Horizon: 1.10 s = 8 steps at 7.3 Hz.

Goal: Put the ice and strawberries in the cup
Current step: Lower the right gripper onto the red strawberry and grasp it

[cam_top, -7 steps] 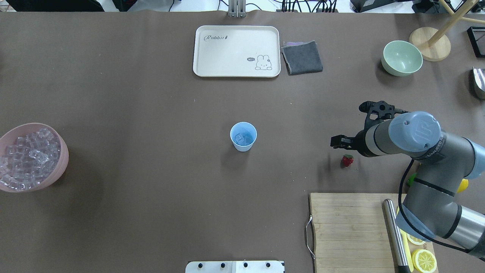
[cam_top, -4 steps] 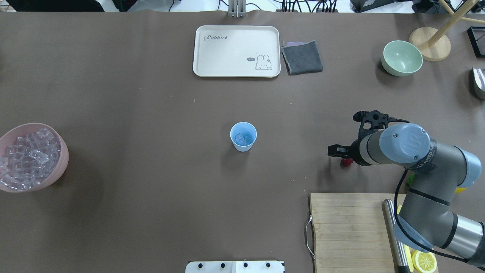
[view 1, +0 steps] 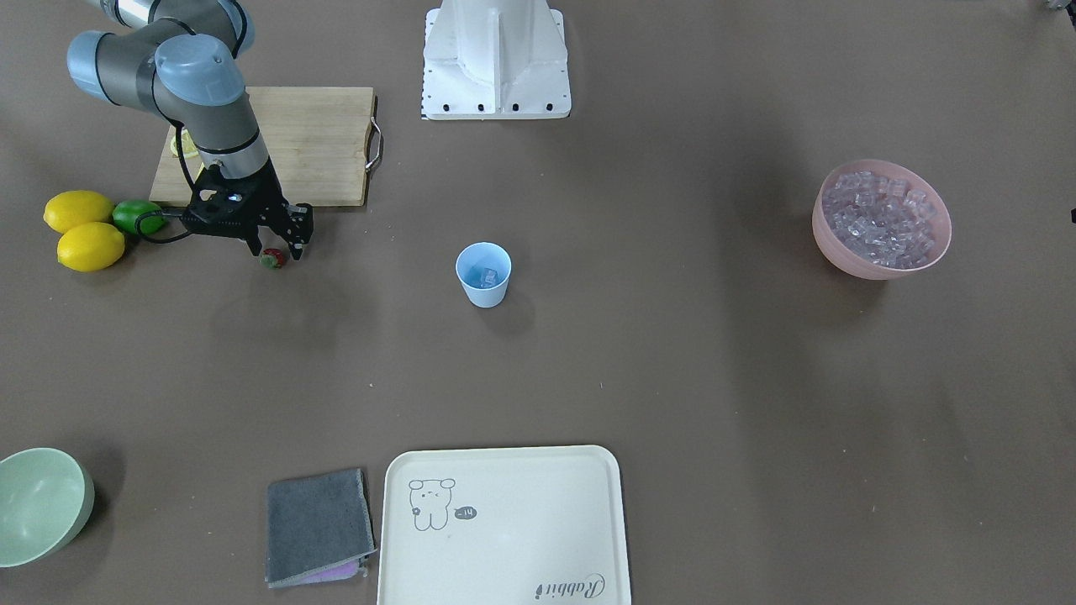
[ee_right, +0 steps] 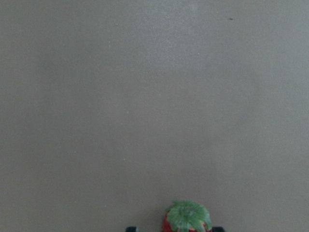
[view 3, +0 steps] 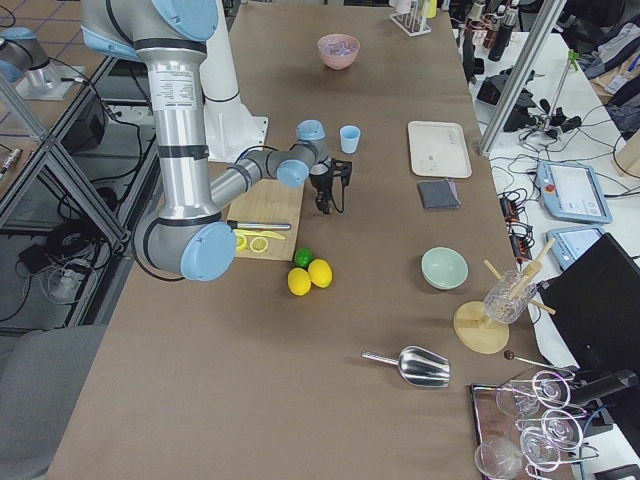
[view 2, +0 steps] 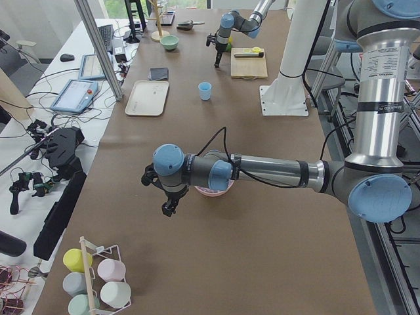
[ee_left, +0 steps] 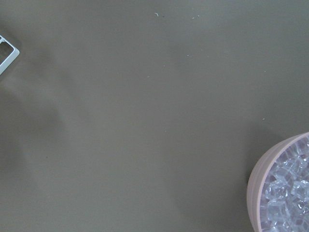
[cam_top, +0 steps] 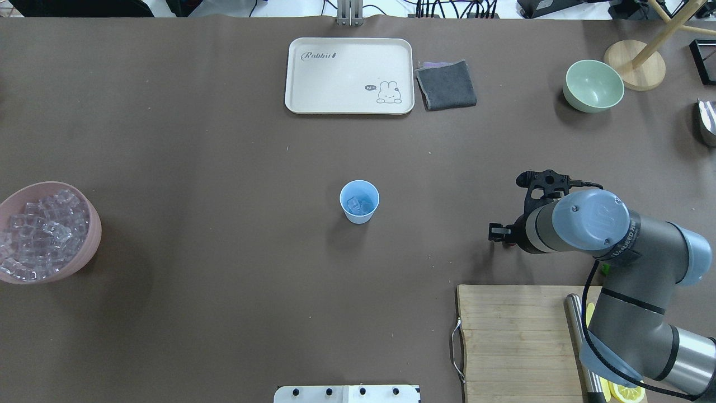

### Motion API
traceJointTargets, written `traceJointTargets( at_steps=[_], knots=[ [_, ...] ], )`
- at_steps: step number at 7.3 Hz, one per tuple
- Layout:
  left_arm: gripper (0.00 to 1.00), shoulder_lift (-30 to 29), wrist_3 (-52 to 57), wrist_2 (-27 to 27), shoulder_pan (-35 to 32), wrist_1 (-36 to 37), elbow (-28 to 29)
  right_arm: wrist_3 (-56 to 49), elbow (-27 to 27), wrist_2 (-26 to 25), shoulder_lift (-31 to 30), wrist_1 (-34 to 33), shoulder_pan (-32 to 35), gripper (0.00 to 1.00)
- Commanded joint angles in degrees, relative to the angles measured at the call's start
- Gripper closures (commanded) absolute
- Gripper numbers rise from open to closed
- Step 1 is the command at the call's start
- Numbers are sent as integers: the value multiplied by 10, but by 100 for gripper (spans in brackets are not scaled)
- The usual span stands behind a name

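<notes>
The tiny red strawberry (view 1: 271, 259) with a green cap lies on the table in front of the cutting board. My right gripper (view 1: 274, 250) is low over it and open, one finger on each side. In the right wrist view the strawberry (ee_right: 187, 218) sits at the bottom edge between the two fingertips (ee_right: 131, 228). In the overhead view the right gripper (cam_top: 502, 234) hides it. The light blue cup (cam_top: 359, 201) stands mid-table with ice cubes inside. The ice heap (cam_top: 39, 232) fills the pink bowl (cam_top: 95, 235). My left gripper (view 2: 168, 205) hangs beside that bowl; it is open.
A wooden cutting board (cam_top: 514, 341) with a steel rod (cam_top: 582, 347) and lemon slices lies at the near right. Two lemons (view 1: 80, 227) and a lime (view 1: 134, 215) lie beside it. A cream tray (cam_top: 349, 75), a grey cloth (cam_top: 447, 84) and a pale green bowl (cam_top: 593, 85) stand at the far side.
My right gripper has moved down and toward the robot onto the strawberry, which now sits between its fingers and is hidden in the overhead view. The cup and bowl have not moved.
</notes>
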Motion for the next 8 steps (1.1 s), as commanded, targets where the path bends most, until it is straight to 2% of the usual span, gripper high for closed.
traceJointTargets(
  at_steps=[1,2,3,4,5,8],
  knots=[
    [1,0,0,0,0,-1,0,-3,-1,-1,-1,-7,-8,54],
    [1,0,0,0,0,0,0,-7,-2,-1,0,-8,-8,42],
    [1,0,0,0,0,-1,-1,-7,-3,-1,1,-8,-8,43],
    [1,0,0,0,0,0,-1,-7,-3,0,3,-8,-6,77],
    [1,0,0,0,1,0,-1,-6,-4,-1,3,-8,-5,97],
    [1,0,0,0,1,-1,-1,-2,3,1,8,-8,10,100]
  ],
)
